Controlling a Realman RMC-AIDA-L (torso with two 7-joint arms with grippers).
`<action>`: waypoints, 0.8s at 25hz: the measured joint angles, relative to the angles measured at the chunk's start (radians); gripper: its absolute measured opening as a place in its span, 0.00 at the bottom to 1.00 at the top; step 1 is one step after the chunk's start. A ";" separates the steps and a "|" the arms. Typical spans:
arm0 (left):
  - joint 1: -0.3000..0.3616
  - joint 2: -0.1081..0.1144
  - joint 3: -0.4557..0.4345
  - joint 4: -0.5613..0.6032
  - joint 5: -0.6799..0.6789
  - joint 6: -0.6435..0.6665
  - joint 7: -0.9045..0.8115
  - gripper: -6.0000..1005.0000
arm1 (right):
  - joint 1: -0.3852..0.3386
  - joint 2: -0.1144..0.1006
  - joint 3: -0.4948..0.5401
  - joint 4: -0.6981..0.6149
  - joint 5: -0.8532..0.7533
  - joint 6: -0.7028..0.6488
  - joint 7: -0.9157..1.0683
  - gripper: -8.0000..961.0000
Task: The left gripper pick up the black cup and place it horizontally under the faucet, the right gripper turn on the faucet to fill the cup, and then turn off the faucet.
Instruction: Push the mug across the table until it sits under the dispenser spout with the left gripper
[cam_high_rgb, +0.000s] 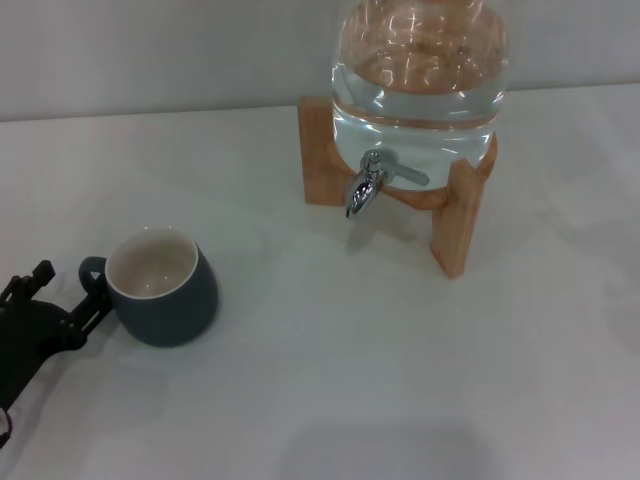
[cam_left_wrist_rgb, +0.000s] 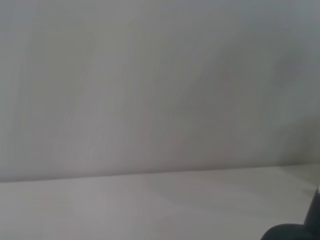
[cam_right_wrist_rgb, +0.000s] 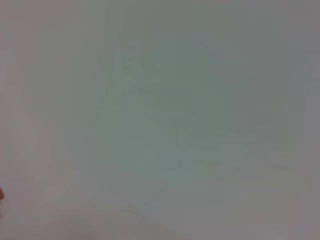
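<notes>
White table (cam_high_rgb: 300, 400), pale wall behind, and the left gripper (cam_high_rgb: 68, 295) sits right at the cup's handle.

Its black fingers (cam_high_rgb: 92, 300) are spread, one tip up by the small loop handle and the other further out to the left, with nothing between them yet; they lie just beside the handle, and whether they touch it I cannot tell. The black cup (cam_high_rgb: 165, 290) stands upright on the table, cream inside showing, handle turned toward the gripper. Well apart from it, up and to the right, the chrome faucet (cam_high_rgb: 365, 187) juts from the glass jar (cam_high_rgb: 420, 80), spout angled down, lever pointing right. The jar holds water and rests on a wooden stand (cam_high_rgb: 455, 215). The right gripper is nowhere in view.
</notes>
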 joint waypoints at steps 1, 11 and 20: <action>0.000 0.000 0.000 -0.003 0.001 -0.003 -0.001 0.75 | 0.000 0.000 0.000 0.000 0.000 0.000 0.000 0.88; -0.002 0.002 0.000 -0.007 0.001 -0.004 -0.001 0.54 | 0.000 0.001 0.000 0.000 0.000 0.000 0.000 0.88; -0.005 0.002 0.000 -0.007 0.003 0.004 0.003 0.24 | 0.000 0.005 0.000 0.000 0.000 0.000 0.000 0.88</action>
